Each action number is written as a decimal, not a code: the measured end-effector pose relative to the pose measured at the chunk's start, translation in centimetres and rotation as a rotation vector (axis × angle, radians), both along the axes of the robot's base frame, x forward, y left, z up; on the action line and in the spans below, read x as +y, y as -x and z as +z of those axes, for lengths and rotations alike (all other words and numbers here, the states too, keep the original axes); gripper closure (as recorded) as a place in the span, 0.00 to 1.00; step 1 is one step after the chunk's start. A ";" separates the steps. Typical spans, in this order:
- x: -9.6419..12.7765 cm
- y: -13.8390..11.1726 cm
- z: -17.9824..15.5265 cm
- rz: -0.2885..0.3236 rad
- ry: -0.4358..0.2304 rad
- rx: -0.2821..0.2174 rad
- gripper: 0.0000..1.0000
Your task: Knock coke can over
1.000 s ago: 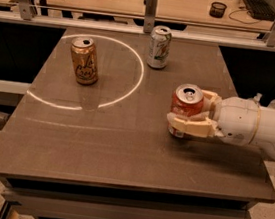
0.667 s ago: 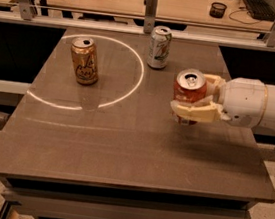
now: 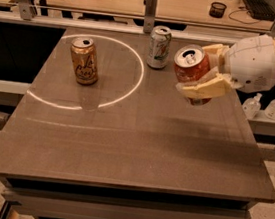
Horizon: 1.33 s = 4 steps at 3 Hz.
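Note:
The coke can (image 3: 191,68) is orange-red with a silver top. It is tilted towards the left and lifted above the right part of the brown table (image 3: 127,145). My gripper (image 3: 206,70) comes in from the right and is shut on the can, one cream finger behind it and one (image 3: 206,88) in front across its lower half. The white arm (image 3: 265,60) runs off the right edge.
A gold-brown can with a drawn figure (image 3: 85,60) stands upright at the back left, inside a bright ring of light. A white and green can (image 3: 159,47) stands upright at the back centre, just left of the held can. A rail with posts (image 3: 150,5) runs behind the table.
The gripper has lifted the coke can off the table, carried it up and towards the back, and tipped it to the left. The other two cans have not moved.

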<state>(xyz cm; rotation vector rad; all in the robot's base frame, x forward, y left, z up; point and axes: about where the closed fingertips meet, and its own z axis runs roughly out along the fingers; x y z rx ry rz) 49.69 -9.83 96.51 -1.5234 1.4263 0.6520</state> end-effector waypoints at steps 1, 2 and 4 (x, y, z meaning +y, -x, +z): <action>-0.2 0.2 -0.2 0.022 0.213 0.003 1.00; -0.7 0.6 -1.0 0.030 0.438 -0.002 1.00; -2.8 0.7 -3.6 0.028 0.816 -0.063 1.00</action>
